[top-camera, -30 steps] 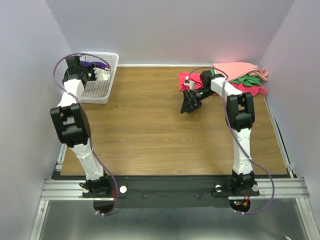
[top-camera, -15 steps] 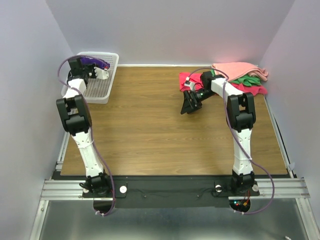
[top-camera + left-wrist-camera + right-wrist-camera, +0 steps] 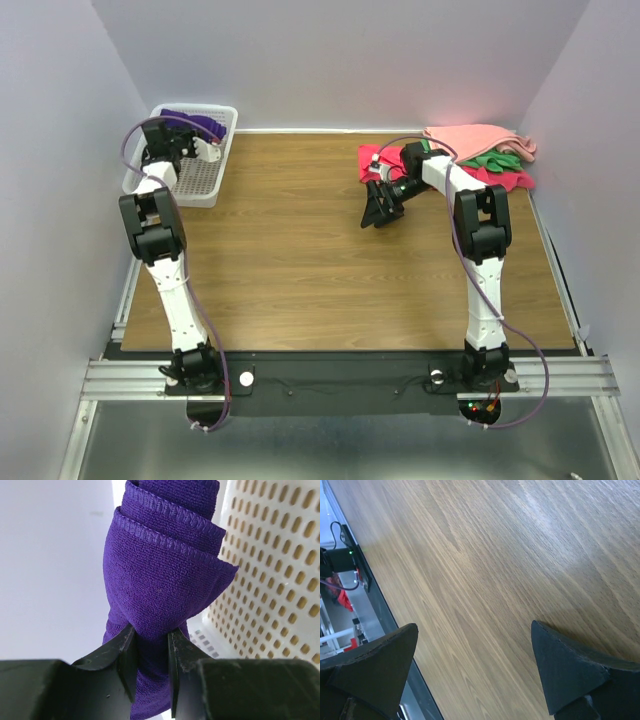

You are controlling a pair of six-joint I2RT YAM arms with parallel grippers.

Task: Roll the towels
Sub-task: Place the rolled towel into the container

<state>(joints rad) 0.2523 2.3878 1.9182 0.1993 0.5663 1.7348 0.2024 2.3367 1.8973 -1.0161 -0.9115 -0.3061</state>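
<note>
Left gripper [image 3: 151, 632] pinches the rolled deep purple terry towel [image 3: 160, 575] between its fingertips, over the white perforated plastic basket [image 3: 270, 580]; right gripper [image 3: 474, 626] gapes wide.

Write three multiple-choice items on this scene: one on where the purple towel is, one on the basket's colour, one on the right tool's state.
1. Where is the purple towel?
A. Spread flat on the table.
B. In the left tool, at the basket.
C. Hanging on the back wall.

2. What colour is the basket?
A. Blue.
B. Black.
C. White.

3. The right tool is:
A. open and empty.
B. shut on a red towel.
C. shut on a green towel.

Answers:
1 B: the tool pinches the roll over the perforated basket.
2 C: its plastic shows white in both views.
3 A: its jaws stand wide, with only bare table between them.
</note>
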